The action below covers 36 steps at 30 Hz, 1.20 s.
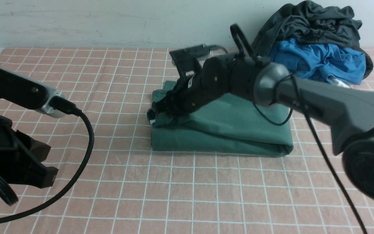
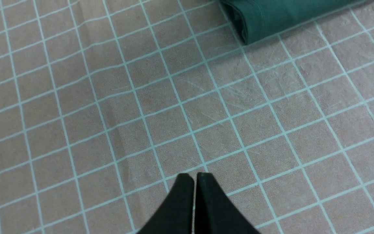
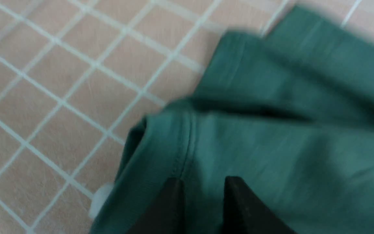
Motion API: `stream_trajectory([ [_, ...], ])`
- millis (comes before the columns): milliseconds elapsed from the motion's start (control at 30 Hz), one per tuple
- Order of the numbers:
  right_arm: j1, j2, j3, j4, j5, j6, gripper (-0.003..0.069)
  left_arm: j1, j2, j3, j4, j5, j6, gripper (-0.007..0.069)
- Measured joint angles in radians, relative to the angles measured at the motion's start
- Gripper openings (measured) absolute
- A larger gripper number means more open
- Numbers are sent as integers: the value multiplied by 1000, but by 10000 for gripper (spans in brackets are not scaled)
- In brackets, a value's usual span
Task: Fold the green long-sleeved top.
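Note:
The green long-sleeved top (image 1: 226, 130) lies folded into a thick rectangle in the middle of the checked tablecloth. My right gripper (image 1: 156, 112) reaches across it to its left end. In the right wrist view the right gripper (image 3: 203, 182) has its jaws a little apart over the green cloth (image 3: 271, 146), beside a stitched seam; the view is blurred. A small white label (image 3: 101, 198) pokes out at the edge. My left gripper (image 2: 195, 175) is shut and empty, well above bare cloth; a corner of the top (image 2: 281, 13) shows far from it.
A heap of a dark charcoal garment (image 1: 307, 22) and a bright blue garment (image 1: 320, 60) sits at the back right. The black device (image 1: 190, 53) above the top is part of my right gripper. The left arm's cable (image 1: 86, 136) loops over the near left.

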Motion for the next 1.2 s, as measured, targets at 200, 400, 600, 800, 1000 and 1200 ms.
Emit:
stream_trajectory([
  [200,49,12,-26,90,-14,-95,-9,0,0,0,0,-3,1,-3],
  [400,42,-99,-111,-19,61,-120,-13,0,0,0,0,-3,1,-3],
  [600,34,-112,-115,-176,190,-46,-13,0,-71,22,-7,-65,3,-3],
  [800,77,-9,-18,-165,210,27,-13,0,-362,168,-6,-256,73,-3],
  [1000,149,-101,-57,-240,232,25,-13,0,-639,365,-6,-440,93,-3],
  [1200,160,-421,-71,-453,436,24,-13,0,-835,511,-6,-569,94,-3],
])
